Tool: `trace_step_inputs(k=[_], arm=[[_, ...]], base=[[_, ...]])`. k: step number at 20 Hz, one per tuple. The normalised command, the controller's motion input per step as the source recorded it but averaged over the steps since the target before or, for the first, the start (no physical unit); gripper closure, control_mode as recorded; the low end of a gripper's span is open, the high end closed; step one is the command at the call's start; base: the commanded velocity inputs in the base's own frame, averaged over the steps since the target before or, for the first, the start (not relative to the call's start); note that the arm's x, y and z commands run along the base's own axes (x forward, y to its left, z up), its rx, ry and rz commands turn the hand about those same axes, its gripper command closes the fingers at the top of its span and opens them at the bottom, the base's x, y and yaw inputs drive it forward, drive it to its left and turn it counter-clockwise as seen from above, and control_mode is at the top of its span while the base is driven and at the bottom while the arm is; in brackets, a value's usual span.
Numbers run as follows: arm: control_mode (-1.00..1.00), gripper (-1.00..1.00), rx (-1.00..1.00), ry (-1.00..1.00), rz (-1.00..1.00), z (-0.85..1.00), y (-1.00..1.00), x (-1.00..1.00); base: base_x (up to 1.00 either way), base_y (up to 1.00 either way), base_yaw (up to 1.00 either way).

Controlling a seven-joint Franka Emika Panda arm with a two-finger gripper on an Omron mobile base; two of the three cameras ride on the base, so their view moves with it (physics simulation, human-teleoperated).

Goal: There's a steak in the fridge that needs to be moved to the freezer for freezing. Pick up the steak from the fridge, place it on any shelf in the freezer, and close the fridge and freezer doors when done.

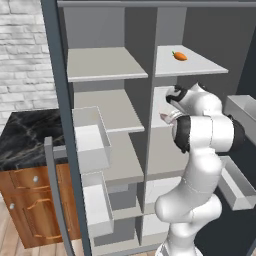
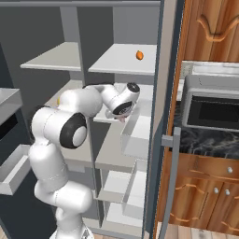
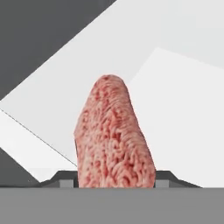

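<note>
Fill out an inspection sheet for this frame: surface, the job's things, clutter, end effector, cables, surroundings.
Surface: pale grey shelves inside the fridge and the freezer, both grey inside.
Job's things: steak between the end effector's fingers, over a fridge shelf; both doors open; top freezer shelf bare.
Clutter: carrot on the top fridge shelf.
End effector: shut on the steak, reaching into the fridge half.
Cables: nothing seen.
Surroundings: white brick wall, dark marble counter on wooden cabinets, microwave on the other side.
</note>
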Motion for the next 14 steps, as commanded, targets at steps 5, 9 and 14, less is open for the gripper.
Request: trace_step_inputs(k=[5, 9, 14], arm=[[-1.00, 1.00, 0.00, 0.00, 0.00, 0.42, 0.30, -1.00], [-1.00, 1.00, -0.07, 0.03, 0.00, 0.87, 0.28, -1.00], [-1.00, 1.00, -0.02, 0.12, -0.06, 0.99, 0.06, -1.00]], base=[[0.00, 0.00, 0.00], [0.00, 0.00, 0.00], [0.00, 0.00, 0.00]])
